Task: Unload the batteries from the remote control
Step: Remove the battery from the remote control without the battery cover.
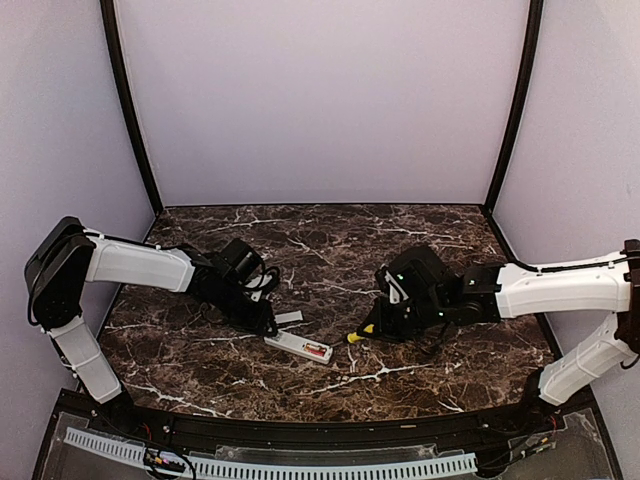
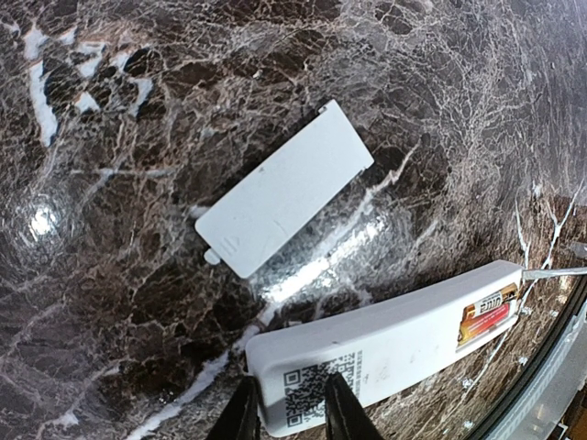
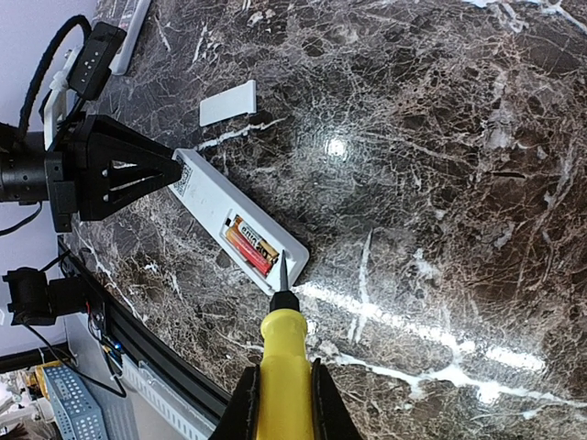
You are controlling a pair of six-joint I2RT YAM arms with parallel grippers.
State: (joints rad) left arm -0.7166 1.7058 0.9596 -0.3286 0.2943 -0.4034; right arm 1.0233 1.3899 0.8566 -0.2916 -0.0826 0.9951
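Yellow-handled tool (image 3: 283,344) fills the bottom centre of the right wrist view, pinched between the fingers of the right gripper (image 3: 283,399), whose jaws are pressed against its handle. Its thin metal tip reaches the lower-right end of the remote (image 3: 206,203), just beside the batteries (image 3: 249,246). They lie side by side in the remote's open compartment, one reddish, one gold and black. At the remote's other end, toward the left of that frame, the left gripper (image 3: 170,174) clamps the white body, jaws closed on it. A pale cover plate (image 3: 228,103) lies flat on the marble table (image 3: 440,183), up and to the left, apart from the remote.
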